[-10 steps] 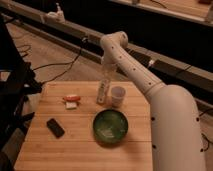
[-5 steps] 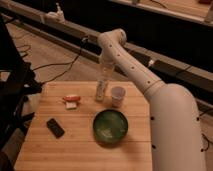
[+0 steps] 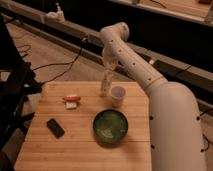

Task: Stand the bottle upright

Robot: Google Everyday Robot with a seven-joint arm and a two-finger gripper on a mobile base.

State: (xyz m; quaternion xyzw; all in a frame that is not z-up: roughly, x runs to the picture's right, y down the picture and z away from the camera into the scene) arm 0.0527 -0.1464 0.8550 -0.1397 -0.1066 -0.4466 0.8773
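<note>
While the claw (image 3: 109,66) remained clenched on the bottle (image 3: 106,83) beside the white cup (image 3: 118,95), the bottle hung near-upright, with release outstanding.

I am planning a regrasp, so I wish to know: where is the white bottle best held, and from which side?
Grip the upper part, just below the cap, coming from above. The bottle hangs about upright from the gripper, clear of the table, and the white cup stands close at its right, so a side approach looks crowded. The gripper is already on its top, jaws shut.
</note>
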